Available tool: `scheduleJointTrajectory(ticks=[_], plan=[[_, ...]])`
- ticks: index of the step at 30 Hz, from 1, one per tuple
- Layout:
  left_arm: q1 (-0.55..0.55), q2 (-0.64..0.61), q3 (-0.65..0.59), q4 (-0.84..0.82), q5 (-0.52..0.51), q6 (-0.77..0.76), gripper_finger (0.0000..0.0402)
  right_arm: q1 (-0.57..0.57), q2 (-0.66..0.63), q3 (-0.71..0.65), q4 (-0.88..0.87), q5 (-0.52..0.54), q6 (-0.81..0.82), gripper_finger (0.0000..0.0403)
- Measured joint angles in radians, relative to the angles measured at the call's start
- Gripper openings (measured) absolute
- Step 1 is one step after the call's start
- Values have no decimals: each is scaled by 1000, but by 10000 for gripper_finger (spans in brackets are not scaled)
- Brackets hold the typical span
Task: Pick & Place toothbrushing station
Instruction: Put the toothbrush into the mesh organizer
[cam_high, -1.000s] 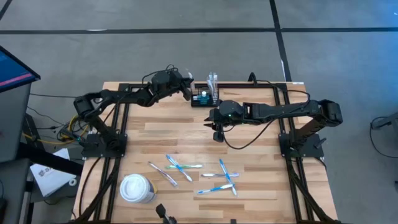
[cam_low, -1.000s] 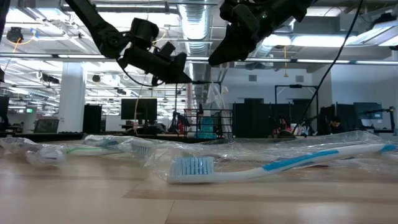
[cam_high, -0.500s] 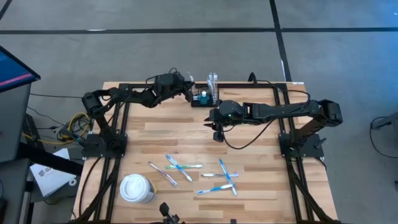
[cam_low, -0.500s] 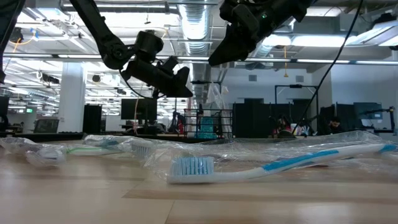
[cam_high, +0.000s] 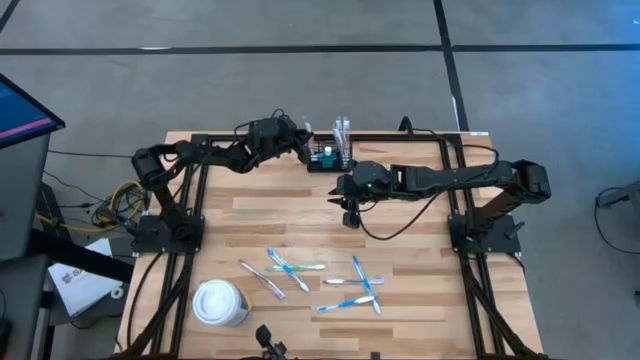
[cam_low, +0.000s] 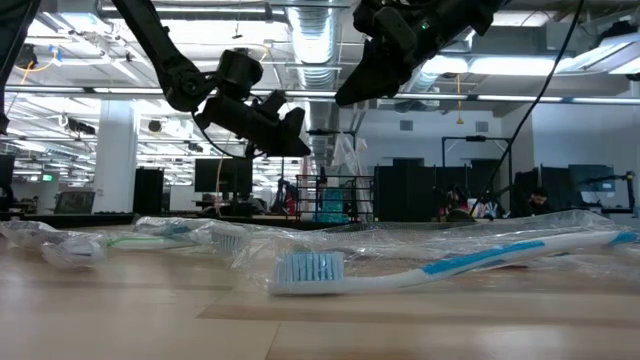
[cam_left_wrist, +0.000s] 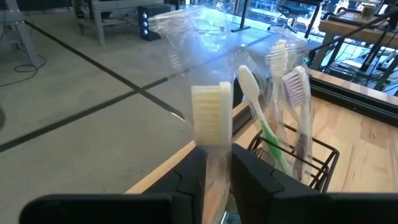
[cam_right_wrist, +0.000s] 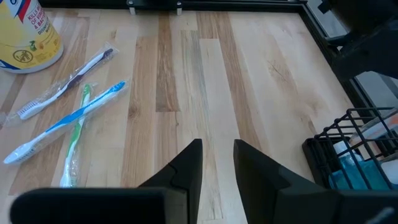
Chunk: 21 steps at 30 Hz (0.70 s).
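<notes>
The toothbrushing station (cam_high: 328, 160), a small black wire organiser, stands at the table's far edge with several wrapped toothbrushes (cam_left_wrist: 292, 106) upright in it. My left gripper (cam_high: 303, 150) is just left of it, opening around a wrapped toothbrush with a cream head (cam_left_wrist: 211, 115). In the left wrist view the organiser (cam_left_wrist: 311, 158) shows close beyond my left gripper (cam_left_wrist: 219, 180). My right gripper (cam_high: 350, 218) hangs open over the table's middle, nothing between its fingers (cam_right_wrist: 186, 168). My left gripper has the wrapped toothbrush's handle (cam_left_wrist: 217, 155), just below the head, between its two fingers. The fingers come nearly level from the table's left and lie across the handle. The brush stands upright, head up. Its lower end is hidden under the fingers.
Several wrapped toothbrushes (cam_high: 290, 270) (cam_high: 360, 285) lie on the near half of the table. A white lidded cup (cam_high: 220, 302) stands at the near left corner. Bare wood lies between the organiser and the loose brushes.
My left gripper has sunk a little with the toothbrush, beside the organiser, then begun to open. My right arm has not moved.
</notes>
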Motion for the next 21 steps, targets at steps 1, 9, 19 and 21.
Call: scheduleJointTrajectory(ticks=[1, 9, 19, 21], plan=[[0, 0, 0, 0, -1, 0, 67, 0, 0, 0, 0, 0, 0, 82], [6, -6, 0, 4, -7, 6, 85, 0, 0, 0, -1, 0, 1, 82], [6, -6, 0, 2, 7, 6, 141, 0, 0, 0, -2, 0, 1, 82], [6, -6, 0, 2, 8, 7, 157, 0, 0, 0, -2, 0, 1, 82]])
